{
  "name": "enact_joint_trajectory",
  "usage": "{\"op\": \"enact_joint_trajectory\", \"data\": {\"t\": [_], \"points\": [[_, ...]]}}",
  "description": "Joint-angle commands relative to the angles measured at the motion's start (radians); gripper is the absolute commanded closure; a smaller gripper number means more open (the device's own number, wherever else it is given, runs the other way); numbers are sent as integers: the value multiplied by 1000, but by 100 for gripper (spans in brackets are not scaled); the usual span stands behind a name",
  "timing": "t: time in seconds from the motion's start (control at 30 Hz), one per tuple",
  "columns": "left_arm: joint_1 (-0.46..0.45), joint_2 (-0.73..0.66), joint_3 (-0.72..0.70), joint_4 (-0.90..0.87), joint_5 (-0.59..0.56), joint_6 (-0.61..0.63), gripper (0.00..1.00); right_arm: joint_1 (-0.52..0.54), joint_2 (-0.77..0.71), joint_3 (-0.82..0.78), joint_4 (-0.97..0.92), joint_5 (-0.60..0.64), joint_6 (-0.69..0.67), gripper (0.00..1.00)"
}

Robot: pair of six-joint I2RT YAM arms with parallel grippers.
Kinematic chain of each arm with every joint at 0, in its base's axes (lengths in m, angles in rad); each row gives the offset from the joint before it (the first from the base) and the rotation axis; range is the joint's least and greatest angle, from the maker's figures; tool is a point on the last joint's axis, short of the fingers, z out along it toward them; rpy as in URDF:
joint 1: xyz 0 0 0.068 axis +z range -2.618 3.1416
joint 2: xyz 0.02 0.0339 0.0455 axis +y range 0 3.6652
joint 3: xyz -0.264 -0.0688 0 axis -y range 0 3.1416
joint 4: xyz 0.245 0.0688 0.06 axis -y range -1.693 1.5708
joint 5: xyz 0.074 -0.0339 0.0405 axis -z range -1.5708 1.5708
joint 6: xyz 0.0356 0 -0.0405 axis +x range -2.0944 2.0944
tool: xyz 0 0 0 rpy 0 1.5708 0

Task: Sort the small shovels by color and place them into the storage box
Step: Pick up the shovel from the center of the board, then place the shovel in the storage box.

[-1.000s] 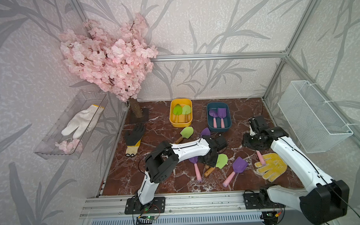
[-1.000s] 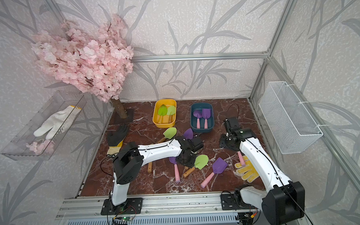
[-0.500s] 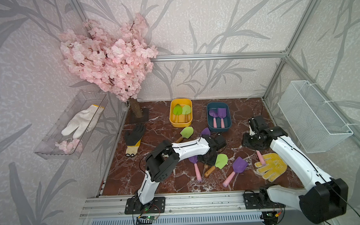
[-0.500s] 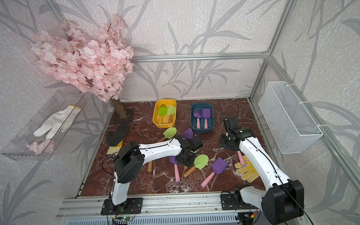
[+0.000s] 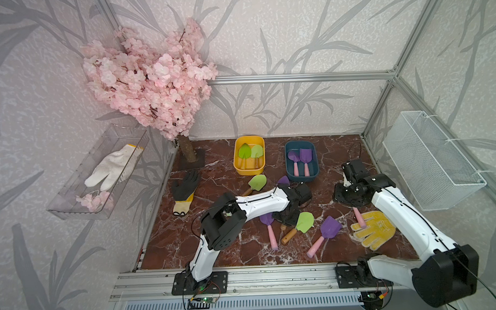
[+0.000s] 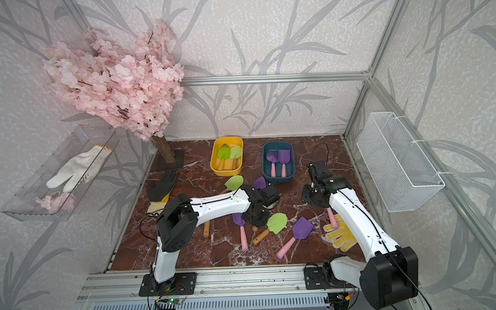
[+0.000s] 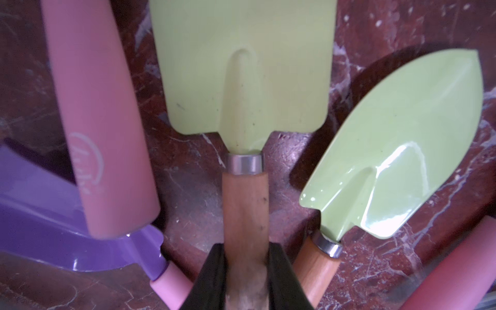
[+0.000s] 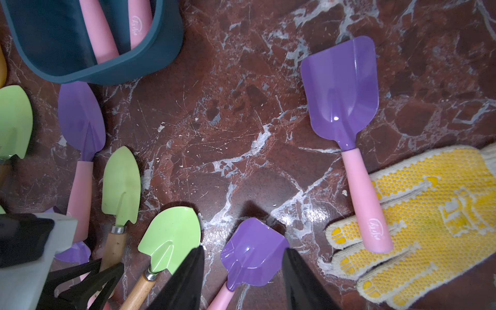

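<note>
Left pincer [image 7: 246, 251] clamped on the tan handle of a pointed green shovel [image 7: 245, 80], mid surface [image 5: 216, 247]. Its long axis runs straight out from the pincer, blade leading. Right pincer [image 8: 243, 249] part-open, empty; yellow box [image 5: 249, 172] beyond, nearer the left arm.

Left bin [image 5: 249, 172] and right bin [image 5: 302, 178] side by side at back of desk [image 5: 176, 237], two shovels [image 5: 244, 151] in each. Loose shovels [image 5: 304, 222] clustered mid-desk in front of bins. Tree [image 5: 153, 79] back-left corner, one glove [image 5: 184, 187] before it. Second glove [image 5: 376, 233] front right, a shovel handle [image 8: 367, 204] lying on it. Wall tray [image 5: 81, 214] left holds third glove [image 5: 114, 169]; basket [image 5: 431, 160] right wall
</note>
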Motion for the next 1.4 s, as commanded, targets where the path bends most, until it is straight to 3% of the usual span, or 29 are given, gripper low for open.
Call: {"op": "enact_joint_trajectory", "data": {"t": [0.0, 0.6, 0.9, 1.17, 1.37], "points": [[4, 3, 38, -34, -13, 12, 81, -3, 5, 0, 11, -5, -10, 48], [-28, -61, 84, -40, 3, 34, 90, -5, -26, -6, 7, -16, -1, 48], [-30, -236, 60, -25, 4, 2, 91, -5, -31, -1, 12, -27, 2, 48], [84, -385, 132, -139, -58, 1, 93, -5, -31, -11, 41, -58, 11, 48], [245, -488, 146, -150, -96, 12, 93, -6, -59, -39, 114, -146, 14, 47]]}}
